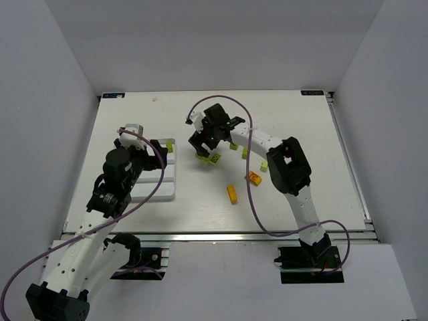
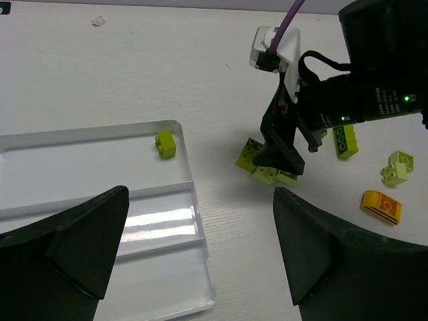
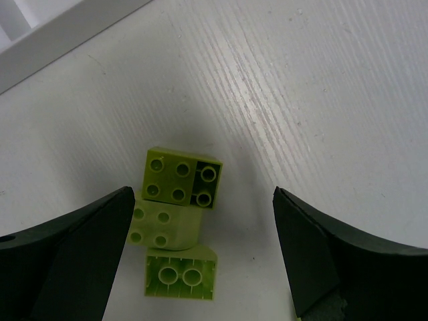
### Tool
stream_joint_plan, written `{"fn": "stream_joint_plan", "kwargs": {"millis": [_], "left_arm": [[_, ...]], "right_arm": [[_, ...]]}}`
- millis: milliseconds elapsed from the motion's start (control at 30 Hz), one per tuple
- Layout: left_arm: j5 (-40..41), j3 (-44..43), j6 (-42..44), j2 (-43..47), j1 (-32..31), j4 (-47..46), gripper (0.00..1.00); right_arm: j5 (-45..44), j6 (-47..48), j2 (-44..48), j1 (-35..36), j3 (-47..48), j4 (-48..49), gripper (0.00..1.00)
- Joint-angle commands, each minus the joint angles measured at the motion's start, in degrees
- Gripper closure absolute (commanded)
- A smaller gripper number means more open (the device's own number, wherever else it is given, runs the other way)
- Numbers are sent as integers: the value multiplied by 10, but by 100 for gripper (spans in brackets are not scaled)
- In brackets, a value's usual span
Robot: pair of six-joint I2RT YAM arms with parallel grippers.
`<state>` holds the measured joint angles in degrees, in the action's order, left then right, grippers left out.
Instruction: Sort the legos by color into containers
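Three lime-green legos lie in a tight cluster [image 3: 172, 224] on the table, also seen in the top view [image 1: 212, 158] and the left wrist view [image 2: 264, 168]. My right gripper [image 3: 202, 214] is open and empty just above them, its fingers either side of the cluster. The white divided tray [image 2: 67, 164] lies at the left and holds one green lego [image 2: 165, 143] in its far compartment. My left gripper [image 2: 200, 200] is open and empty above the tray's right edge. Two orange-yellow legos [image 1: 255, 177] [image 1: 232, 193] lie on the table to the right.
Several more green legos are scattered right of the cluster [image 1: 233, 146] [image 1: 245, 153] [image 1: 264, 165]. The tray's corner [image 3: 60, 27] shows at the top left of the right wrist view. The right arm's elbow [image 1: 287, 167] stands over the right half of the table.
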<state>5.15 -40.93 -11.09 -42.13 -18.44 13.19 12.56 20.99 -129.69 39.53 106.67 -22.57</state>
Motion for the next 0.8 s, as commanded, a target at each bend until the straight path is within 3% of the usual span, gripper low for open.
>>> {"fn": "stream_joint_plan", "kwargs": {"millis": [0,567,767], "left_arm": [[-8,3,6,2,2,-13,2],[-12,2,7,1,2,-13,2],[-10,2,6,2,2,-13,2]], "right_arm": [[9,-12,-3,4,22,17,11],[19,-18,-30,13,-1,38,11],[1,-18,-30,20,-12,40,21]]}}
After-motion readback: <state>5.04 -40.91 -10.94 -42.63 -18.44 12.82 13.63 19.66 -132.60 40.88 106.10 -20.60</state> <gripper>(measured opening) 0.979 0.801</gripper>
